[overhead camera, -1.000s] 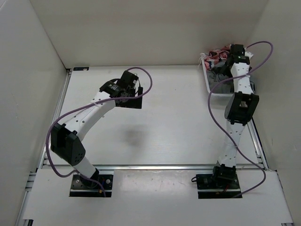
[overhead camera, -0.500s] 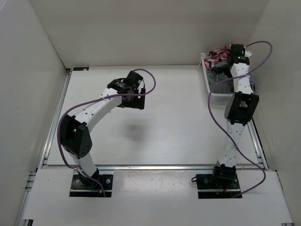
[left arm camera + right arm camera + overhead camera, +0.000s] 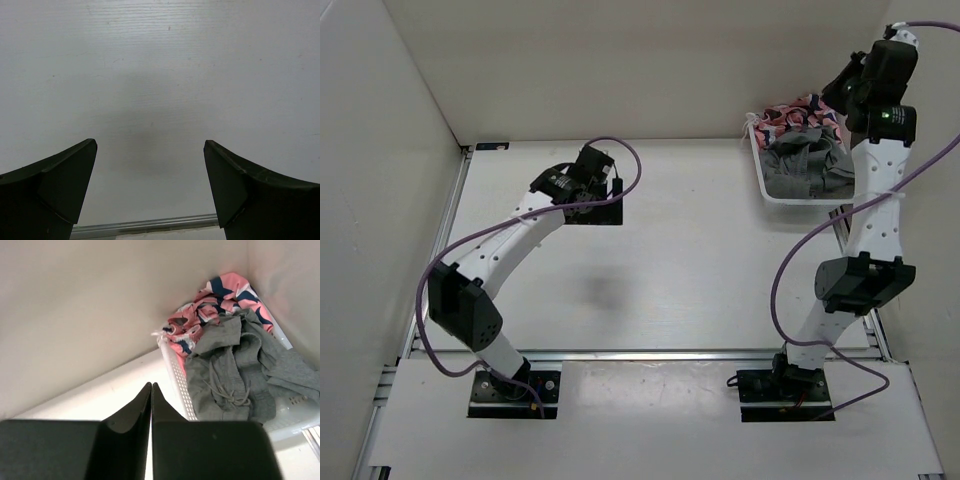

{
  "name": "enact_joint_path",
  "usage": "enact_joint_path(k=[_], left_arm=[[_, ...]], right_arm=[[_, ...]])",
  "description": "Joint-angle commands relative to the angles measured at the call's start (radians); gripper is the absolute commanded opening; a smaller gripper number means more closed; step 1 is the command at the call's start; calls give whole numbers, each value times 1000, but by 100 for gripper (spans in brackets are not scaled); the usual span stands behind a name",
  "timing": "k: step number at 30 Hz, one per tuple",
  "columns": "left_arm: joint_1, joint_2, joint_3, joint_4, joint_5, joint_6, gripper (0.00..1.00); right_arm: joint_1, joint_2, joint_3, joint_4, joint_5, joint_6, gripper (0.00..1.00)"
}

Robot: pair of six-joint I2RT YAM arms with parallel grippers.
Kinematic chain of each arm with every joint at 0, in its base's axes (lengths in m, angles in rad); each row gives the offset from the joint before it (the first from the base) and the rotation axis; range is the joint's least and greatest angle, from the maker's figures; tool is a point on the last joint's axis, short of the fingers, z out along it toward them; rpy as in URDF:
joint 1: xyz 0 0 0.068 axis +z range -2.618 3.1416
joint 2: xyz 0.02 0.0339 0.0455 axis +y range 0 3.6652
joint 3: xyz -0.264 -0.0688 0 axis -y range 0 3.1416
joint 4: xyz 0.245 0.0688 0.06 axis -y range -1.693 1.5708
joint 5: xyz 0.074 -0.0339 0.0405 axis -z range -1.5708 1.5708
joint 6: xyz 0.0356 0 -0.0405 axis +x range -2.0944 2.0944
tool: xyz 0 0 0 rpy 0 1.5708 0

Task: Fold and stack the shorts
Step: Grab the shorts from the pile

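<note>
I find the right gripper [image 3: 151, 385] pinched shut on nothing, high over the basket [image 3: 174, 381] at upper right, where the grey shorts [image 3: 227, 372] lie. The left gripper [image 3: 150, 146] is wide over the tabletop [image 3: 160, 60]. Risk: the tangled pink garment [image 3: 200, 315] may drag out too.

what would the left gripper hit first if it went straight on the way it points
The white table top: the left gripper, open, faces it with nothing in between. Depth is unclear.

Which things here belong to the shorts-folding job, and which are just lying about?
Job: grey shorts, heaped in the white basket; right gripper, shut, empty; left gripper, open.
Lying about: pink-and-navy patterned garment, in the same basket, beside the shorts.
</note>
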Motion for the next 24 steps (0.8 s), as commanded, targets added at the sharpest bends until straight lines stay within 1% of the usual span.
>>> enact_joint_path(k=[1,2,3,4,5,6,8,11,12,13,18,24], left_arm=[[4,-74,-24,-1,-21,-10,100],[4,-74,-24,-1,-11,-10,100],[4,-74,-37,-1,-11,-10,100],[4,-74,-50,-1,-11,-10,100],[4,-74,-51,-1,-11,-10,100],[4,-74,-64,-1,-11,-10,100],[4,-65,-77,-1,-22,-10,100],[4,-54,-87,8,-33,-10,100],[4,-44,-87,8,-33,-10,100],[4,-44,-87,8,-42,-10,100],[4,-24,-87,8,-42,-10,100],[4,-15,-98,17,-42,-10,100]], right_arm=[[-14,39,-93,-87,-60,-52,23],[-14,52,-108,-118,-60,-65,63],[-14,61,-147,-133,-40,-75,78],[-14,61,-171,-146,-23,-75,86],[-14,61,-200,-146,-8,-87,91],[-14,71,-254,-146,7,-87,93],[-14,91,-296,-146,46,-98,94],[-14,130,-329,-132,78,-144,94],[-14,141,-329,-132,128,-144,95],[-14,150,-340,-132,145,-153,95],[-14,211,-328,-123,141,-162,95],[-14,303,-306,-123,132,-142,88]])
